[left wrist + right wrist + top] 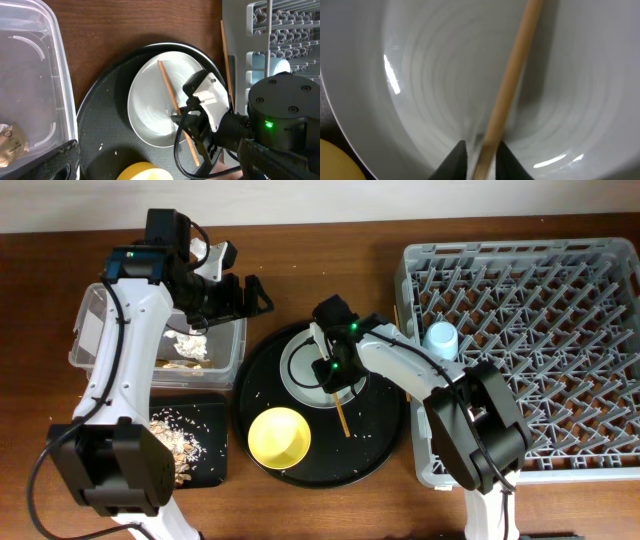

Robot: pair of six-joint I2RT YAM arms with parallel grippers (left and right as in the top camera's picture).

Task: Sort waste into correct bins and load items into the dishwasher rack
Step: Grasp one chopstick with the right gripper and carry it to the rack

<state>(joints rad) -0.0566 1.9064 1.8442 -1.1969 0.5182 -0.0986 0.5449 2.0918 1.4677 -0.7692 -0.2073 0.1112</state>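
Note:
My right gripper [330,370] is down on the pale round plate [300,360], closing on a wooden chopstick [512,85] that lies across the plate [430,75]. The chopstick's other end pokes out toward the front [342,418]. A second chopstick [226,50] lies along the grey dishwasher rack [540,290]. The light-blue cup [440,338] stands in the rack's left side. The yellow bowl [279,436] sits on the round tray. My left gripper [245,295] is open and empty above the clear tub [100,320], which holds the tissue [186,345] and gold-brown wrapper [10,142]. The pink cup is out of view.
The plate and bowl rest on a large round black tray [385,435] sprinkled with rice crumbs, between the tub and the rack. The shallow black tray [215,465] at the front left holds tan food scraps [180,435]. My right arm reaches from the rack's front-left corner.

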